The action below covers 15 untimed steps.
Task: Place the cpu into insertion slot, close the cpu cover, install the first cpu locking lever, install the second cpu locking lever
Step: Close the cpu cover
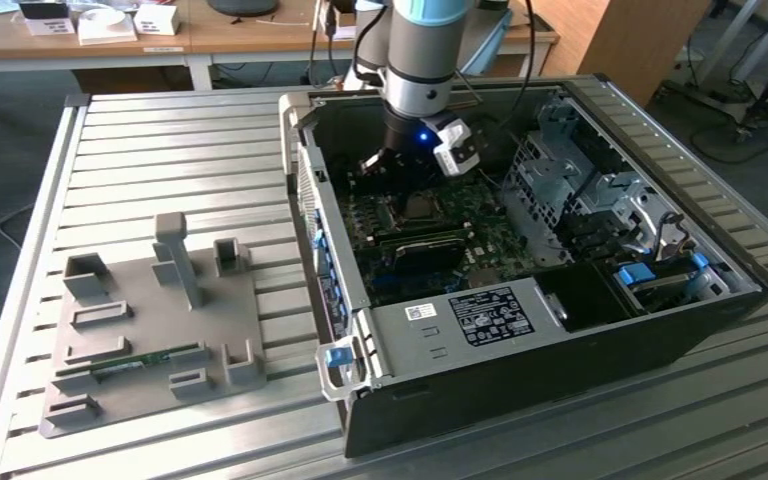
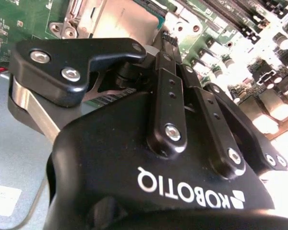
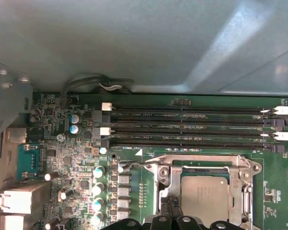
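You see the gripper (image 1: 395, 168) in the computer case (image 1: 491, 390), exterior view's upper centre; you cannot tell its opening. The first wrist view adds the cpu (image 3: 204, 194), framed by the cpu cover (image 3: 201, 162), beside memory slots (image 3: 192, 125).

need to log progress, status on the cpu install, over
gripper low inside the computer case, right by the cpu. cpu seated, cpu cover lying flat around it. memory slots alongside, not in the way.
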Tool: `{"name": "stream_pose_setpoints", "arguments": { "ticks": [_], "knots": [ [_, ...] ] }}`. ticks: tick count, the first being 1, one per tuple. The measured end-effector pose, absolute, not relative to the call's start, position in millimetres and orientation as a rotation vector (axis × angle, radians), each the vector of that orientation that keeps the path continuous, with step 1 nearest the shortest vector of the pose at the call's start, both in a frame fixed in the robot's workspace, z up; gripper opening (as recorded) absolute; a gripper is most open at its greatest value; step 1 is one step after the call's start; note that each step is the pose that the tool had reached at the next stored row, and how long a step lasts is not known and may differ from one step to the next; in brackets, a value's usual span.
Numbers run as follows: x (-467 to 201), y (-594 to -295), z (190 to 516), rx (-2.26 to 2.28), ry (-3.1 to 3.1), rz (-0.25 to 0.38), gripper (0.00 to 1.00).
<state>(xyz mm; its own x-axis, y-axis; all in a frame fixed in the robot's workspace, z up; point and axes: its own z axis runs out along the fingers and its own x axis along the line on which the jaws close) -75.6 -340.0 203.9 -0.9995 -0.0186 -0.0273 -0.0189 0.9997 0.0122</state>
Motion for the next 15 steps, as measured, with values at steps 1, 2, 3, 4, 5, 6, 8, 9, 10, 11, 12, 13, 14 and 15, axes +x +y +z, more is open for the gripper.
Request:
{"name": "stream_pose_setpoints", "arguments": {
  "ticks": [1, 2, 3, 4, 5, 6, 8, 9, 10, 11, 12, 13, 14, 15],
  "knots": [
    [-75.6, -339.9, 203.3, -0.029, 3.114, 0.02, 0.11],
    [-75.7, -340.0, 202.5, -0.029, 3.114, 0.02, 0.11],
    [-75.7, -340.0, 201.6, -0.029, 3.114, 0.019, 0.11],
    [-75.7, -340.0, 200.7, -0.029, 3.114, 0.019, 0.11],
    [-75.7, -340.0, 199.8, -0.029, 3.114, 0.019, 0.11],
    [-75.8, -340.1, 199.1, -0.029, 3.115, 0.019, 0.11],
    [-75.9, -340.2, 198.6, -0.029, 3.115, 0.018, 0.11],
    [-75.8, -340.1, 198.5, -0.029, 3.115, 0.018, 0.11],
    [-75.8, -340.0, 198.3, -0.029, 3.114, 0.019, 0.11],
    [-75.8, -340.0, 198.2, -0.029, 3.114, 0.019, 0.11],
    [-75.8, -340.0, 198.2, -0.029, 3.114, 0.019, 0.11],
    [-75.8, -340.0, 198.2, -0.029, 3.114, 0.019, 0.11],
    [-75.8, -340.0, 198.1, -0.029, 3.114, 0.019, 0.11],
    [-75.8, -340.0, 197.9, -0.029, 3.114, 0.019, 0.11]
  ]
}}
